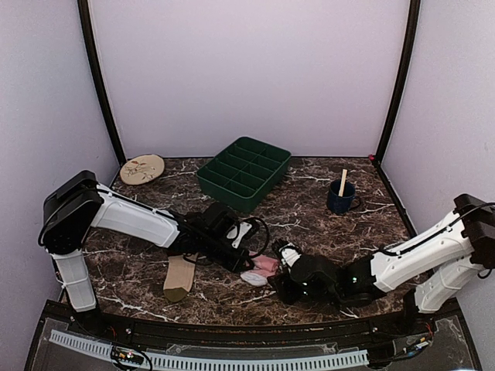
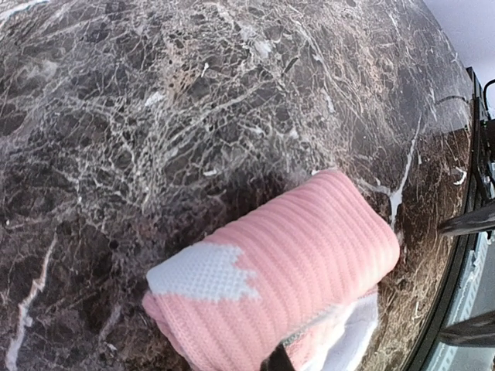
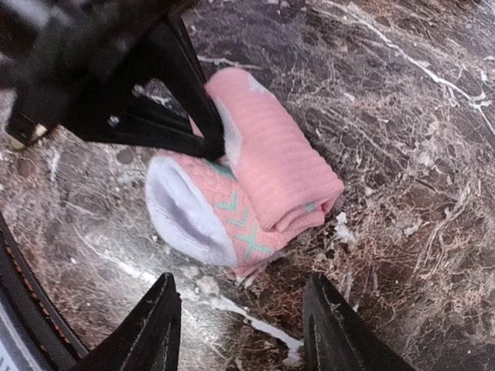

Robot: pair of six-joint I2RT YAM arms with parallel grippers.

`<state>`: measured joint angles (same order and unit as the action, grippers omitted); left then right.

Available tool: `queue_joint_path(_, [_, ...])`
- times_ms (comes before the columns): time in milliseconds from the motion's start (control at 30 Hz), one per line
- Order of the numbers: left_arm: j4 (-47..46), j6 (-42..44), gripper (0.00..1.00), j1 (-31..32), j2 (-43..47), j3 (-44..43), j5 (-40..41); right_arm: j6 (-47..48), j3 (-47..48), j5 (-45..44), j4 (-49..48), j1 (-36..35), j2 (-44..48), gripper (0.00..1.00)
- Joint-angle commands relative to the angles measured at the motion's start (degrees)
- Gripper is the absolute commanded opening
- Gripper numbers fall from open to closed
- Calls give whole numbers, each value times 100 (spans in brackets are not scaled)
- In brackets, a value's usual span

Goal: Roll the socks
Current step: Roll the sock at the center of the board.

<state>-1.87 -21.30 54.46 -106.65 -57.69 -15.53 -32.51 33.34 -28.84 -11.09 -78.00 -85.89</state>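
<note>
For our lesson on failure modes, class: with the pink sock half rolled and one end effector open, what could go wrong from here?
The pink sock roll is pinched only by the left end effector; with the right end effector open and clear of it, the roll could spring loose.
The beige sock lies flat and apart; it may get left out.

Green divided tray (image 1: 244,171), blue mug (image 1: 340,199) holding wooden stick (image 1: 343,182), round beige disc (image 1: 142,168)

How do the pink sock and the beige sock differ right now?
The pink sock is rolled into a bundle; the beige sock lies flat, unrolled. The pink sock is pinched by the left gripper; the beige sock lies unheld. Both rest on the table.
</note>
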Motion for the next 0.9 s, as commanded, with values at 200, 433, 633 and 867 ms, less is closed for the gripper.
queue_joint_path(200, [188, 313, 0, 164, -268, 342, 698, -1005, -491, 1306, -264, 1147, 981, 52])
queue_joint_path(433, [118, 480, 0, 286, -286, 405, 1042, -1438, -304, 2769, -767, 2330, 376, 57])
queue_joint_path(633, [83, 562, 0, 412, -304, 435, 1492, -2051, -275, 3646, -1311, 2688, -143, 59])
queue_joint_path(867, [10, 629, 0, 595, -336, 511, 1914, -2543, -342, 4140, -1866, 2797, -471, 60])
